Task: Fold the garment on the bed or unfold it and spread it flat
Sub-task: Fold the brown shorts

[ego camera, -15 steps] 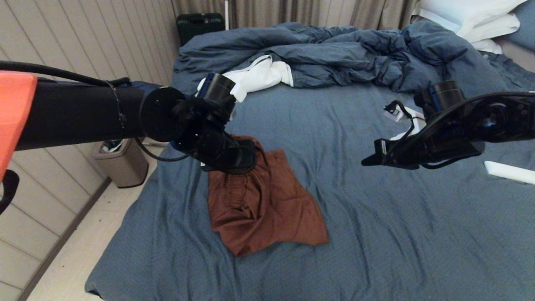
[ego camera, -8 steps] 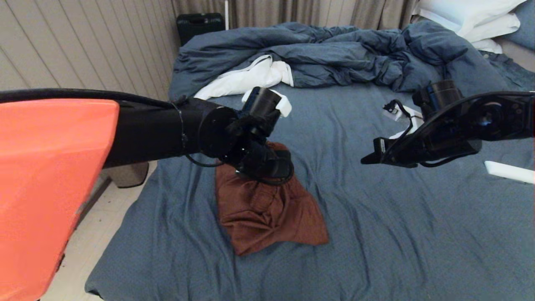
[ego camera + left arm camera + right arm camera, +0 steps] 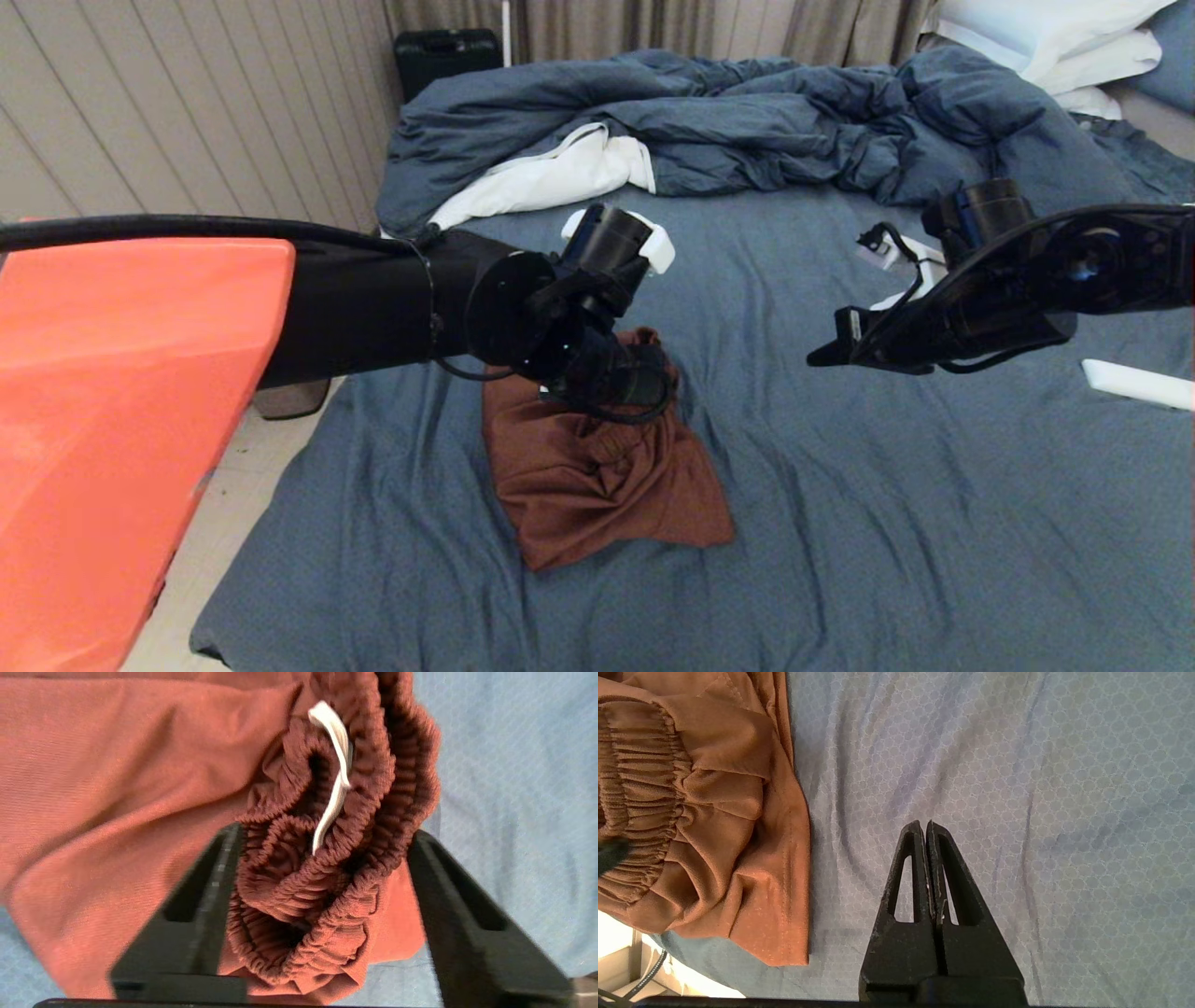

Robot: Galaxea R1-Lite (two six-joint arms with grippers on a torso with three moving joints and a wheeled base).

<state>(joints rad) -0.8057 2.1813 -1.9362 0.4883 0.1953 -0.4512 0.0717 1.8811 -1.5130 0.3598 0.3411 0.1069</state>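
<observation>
Where ruched, garment (image 3: 322, 858) seemingly ribbed

The garment (image 3: 607, 485) is laid crumpled on the bed (image 3: 887, 523), toward its left side and near the front. The left gripper (image 3: 644, 383) is placed over the garment's far end, where the bunched waistband (image 3: 327, 858) is seen between its fingers, apparently touching one of them. The right gripper (image 3: 826, 357) is held above the sheet, well to the right of the garment. Behind both, a duvet (image 3: 747, 121) is heaped across the bed, with pillows (image 3: 1055, 37) at the far right corner.
</observation>
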